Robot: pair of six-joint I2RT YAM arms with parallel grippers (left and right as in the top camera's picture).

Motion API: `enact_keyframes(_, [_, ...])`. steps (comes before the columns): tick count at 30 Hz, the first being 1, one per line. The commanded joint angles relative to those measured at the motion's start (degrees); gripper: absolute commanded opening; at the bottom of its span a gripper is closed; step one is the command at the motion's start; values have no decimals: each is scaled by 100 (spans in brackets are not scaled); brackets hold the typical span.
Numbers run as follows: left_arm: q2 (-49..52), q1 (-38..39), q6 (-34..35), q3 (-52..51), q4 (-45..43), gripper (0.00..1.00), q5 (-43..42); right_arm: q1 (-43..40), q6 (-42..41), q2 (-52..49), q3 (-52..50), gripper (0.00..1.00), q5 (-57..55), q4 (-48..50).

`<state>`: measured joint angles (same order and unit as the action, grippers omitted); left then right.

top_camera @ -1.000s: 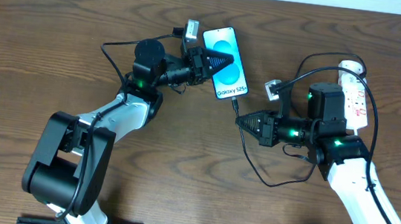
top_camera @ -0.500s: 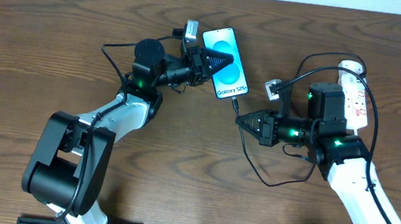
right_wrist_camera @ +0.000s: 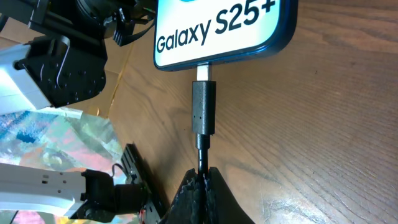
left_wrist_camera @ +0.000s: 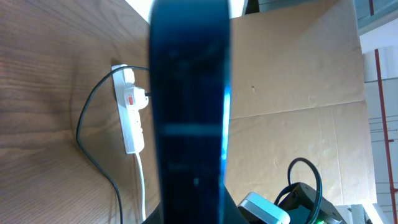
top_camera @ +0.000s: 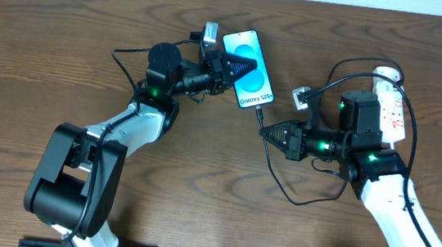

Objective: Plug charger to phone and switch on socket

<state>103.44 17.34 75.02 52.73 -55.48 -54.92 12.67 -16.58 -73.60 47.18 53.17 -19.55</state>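
Right wrist: right gripper (right_wrist_camera: 202, 178) pinches the black charger (right_wrist_camera: 204, 115), silver tip at the phone (right_wrist_camera: 217, 34).

Only one thing to read here, and it's on the phone (top_camera: 255, 86), held up in the air by my left gripper: "Galaxy S25+". Dark letters on the pale band along the screen's bottom edge. The right wrist view shows it large and sharp, and the overhead view shows it small but still legible.
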Motion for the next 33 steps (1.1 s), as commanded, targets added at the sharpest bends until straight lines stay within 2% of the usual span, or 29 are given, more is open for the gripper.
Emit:
enact_keyframes(1, [-79,37,28,151,-72,7,-118,20,-59,96,4,1,72,74])
enact_keyframes(19, [-79,114,-52,151,-76,7,-505,20,-63,94,4,1,-225,459])
enact_keyframes(33, [-79,109,-328,151,-81,7,-446,313,-337,96,4,1,-188,87])
